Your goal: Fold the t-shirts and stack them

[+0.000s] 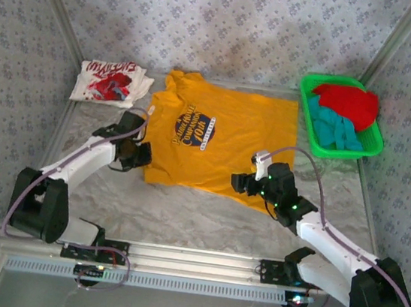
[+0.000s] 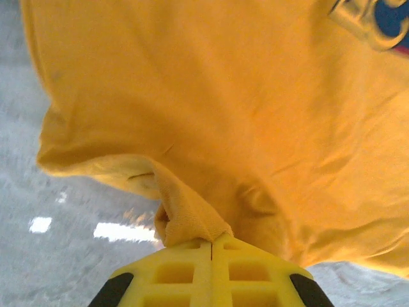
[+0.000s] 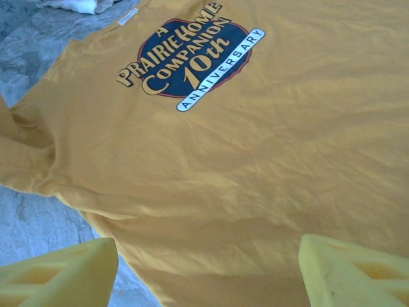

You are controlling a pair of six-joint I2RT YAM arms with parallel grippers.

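Note:
A yellow-orange t-shirt (image 1: 219, 136) with a dark blue chest print lies spread flat mid-table. My left gripper (image 1: 143, 156) is shut on a bunched fold of its left edge; in the left wrist view the yellow fingertips (image 2: 211, 242) meet with the cloth (image 2: 185, 217) pinched between them. My right gripper (image 1: 246, 181) hovers open over the shirt's near hem, and its two fingers (image 3: 57, 275) stand wide apart above the fabric (image 3: 211, 160). A folded white t-shirt (image 1: 112, 82) with a red graphic rests at the back left. Red (image 1: 349, 100) and teal (image 1: 334, 129) t-shirts sit in the basket.
A green plastic basket (image 1: 340, 151) stands at the back right, close to the yellow shirt's right edge. Patterned walls enclose the table on three sides. A metal rail (image 1: 199, 259) runs along the near edge between the arm bases.

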